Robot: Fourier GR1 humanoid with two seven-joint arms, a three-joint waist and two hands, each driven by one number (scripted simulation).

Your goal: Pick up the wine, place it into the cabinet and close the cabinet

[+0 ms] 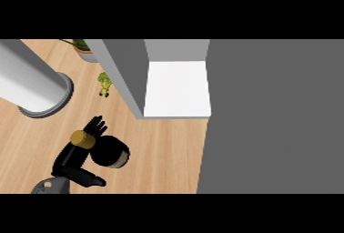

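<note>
The wine bottle (111,153) is dark, with a gold cap (83,139) and a pale band near its base. It stands on the wooden counter (161,154) at the lower left. My left hand (73,157) is just left of the bottle. Its fingers (96,125) point up and to the right past the cap and its thumb (92,180) sticks out below the bottle. The hand is open, not curled round the bottle. The cabinet's white inside shelf (176,88) shows up and to the right of the bottle, between a grey panel (124,73) and a large grey panel (275,118). My right hand is out of view.
A big grey cylinder (37,86) stands at the far left. A small green thing (104,84) lies beside the cabinet's left panel, and a potted plant (84,48) sits at the top. The large grey panel fills the whole right side.
</note>
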